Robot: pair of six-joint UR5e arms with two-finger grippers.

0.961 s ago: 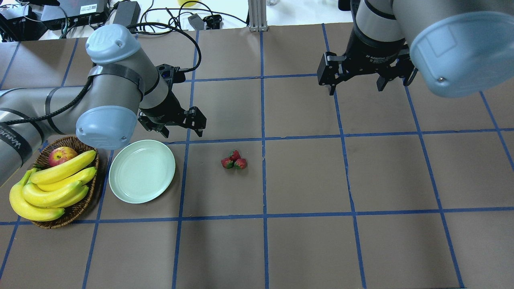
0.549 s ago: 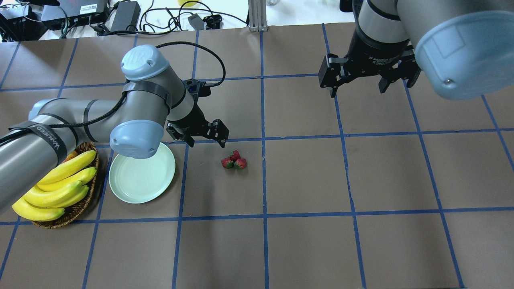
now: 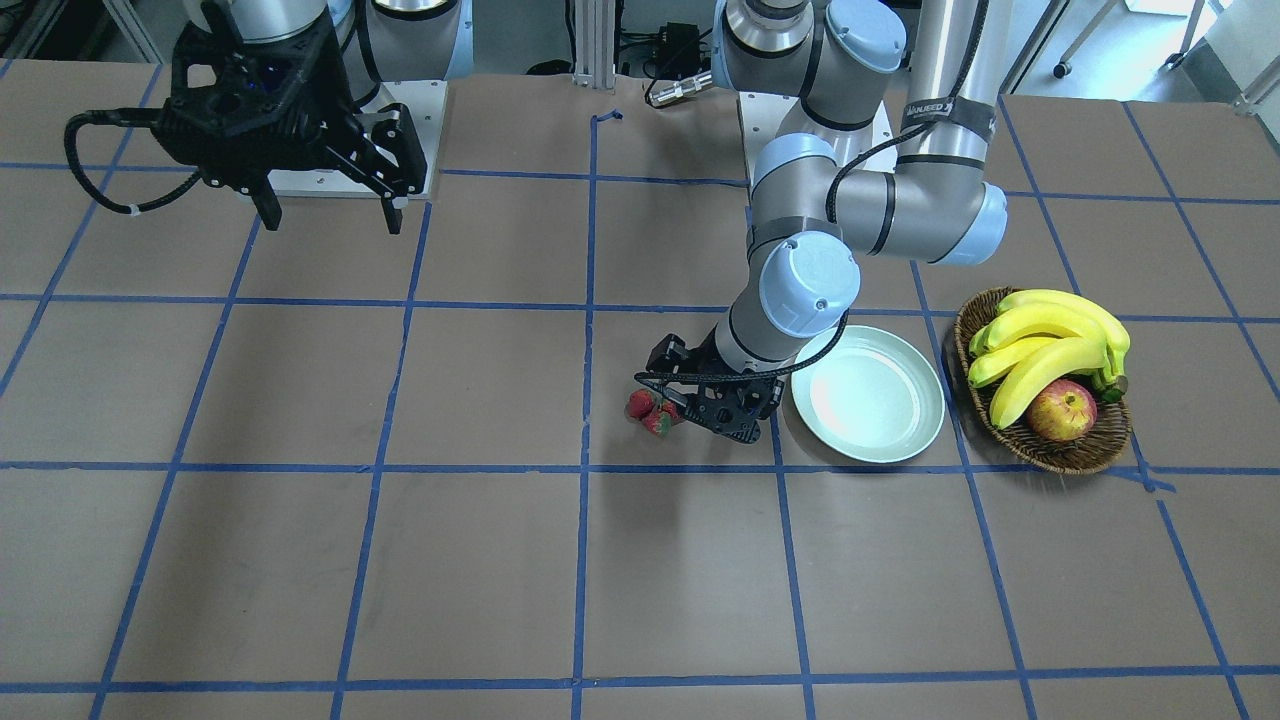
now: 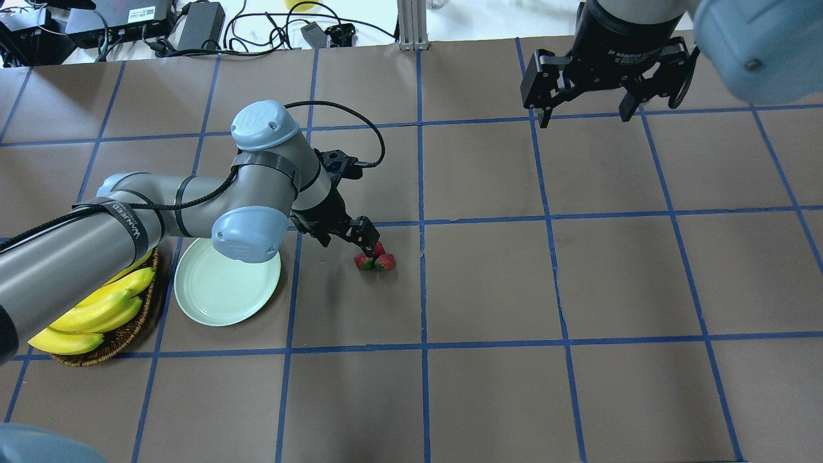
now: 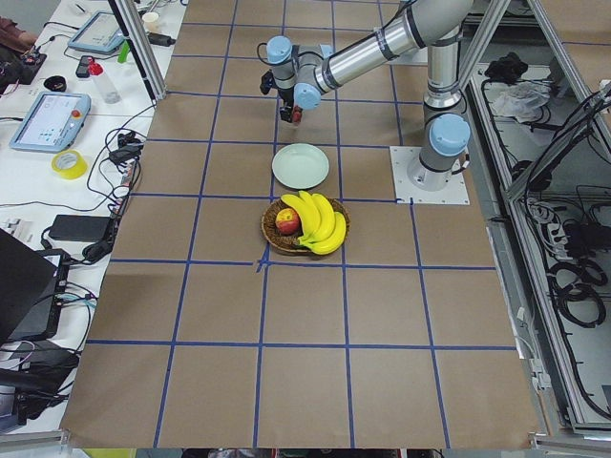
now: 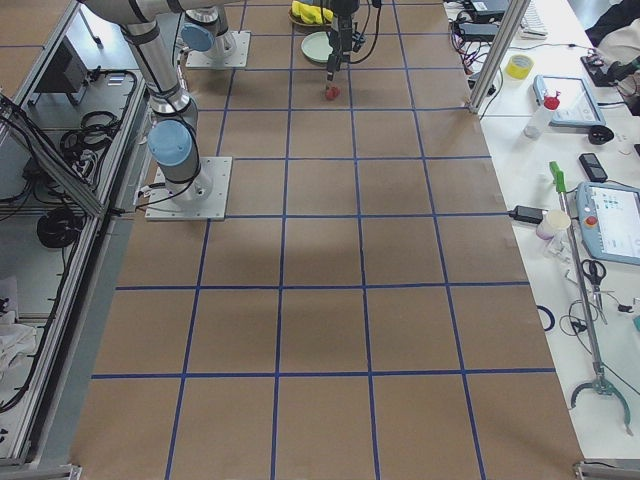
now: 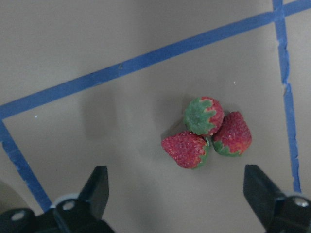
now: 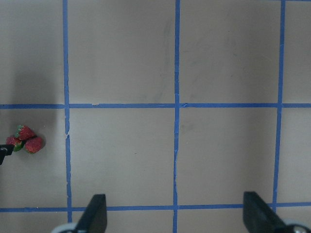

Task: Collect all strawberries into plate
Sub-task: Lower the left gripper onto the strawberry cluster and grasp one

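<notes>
Left gripper (image 3: 702, 405) hangs right at the strawberries (image 3: 650, 413), beside the plate (image 3: 872, 452).

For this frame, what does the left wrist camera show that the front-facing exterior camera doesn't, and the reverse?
Only the left wrist view: all three strawberries seen individually, touching in a cluster, with the left gripper open wide around them.

Only the front-facing view: the empty plate, the basket holding bananas and an apple, and the open right gripper, well away from the fruit.

Both: the strawberries, the left gripper and the blue tape lines. In the front-facing view the gripper partly hides the berries.
</notes>
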